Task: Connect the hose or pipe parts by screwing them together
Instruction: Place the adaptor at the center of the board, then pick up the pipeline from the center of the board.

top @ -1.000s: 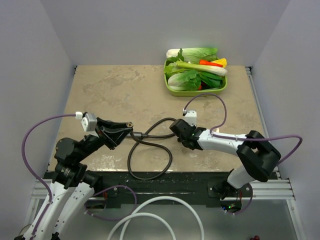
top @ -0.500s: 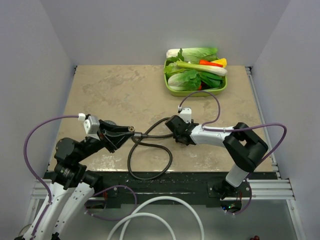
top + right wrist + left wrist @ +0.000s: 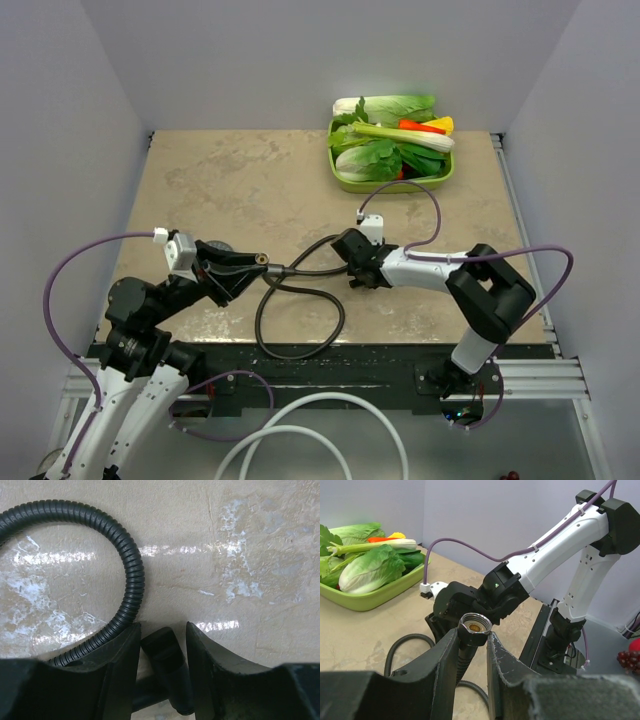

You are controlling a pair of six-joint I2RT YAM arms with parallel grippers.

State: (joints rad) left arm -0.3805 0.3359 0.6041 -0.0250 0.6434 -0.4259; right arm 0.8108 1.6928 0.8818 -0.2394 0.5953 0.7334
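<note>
Left gripper clamped on hose just under its nut — nut opening faces camera. Right arm beyond, low over table — vegetable tray far left.

green tray of vegetables on beige table.

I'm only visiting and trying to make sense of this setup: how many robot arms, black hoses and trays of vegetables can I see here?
Robot arms: 2 (left arm, right arm)
Black hose: 1
Green tray of vegetables: 1
Total: 4
</note>
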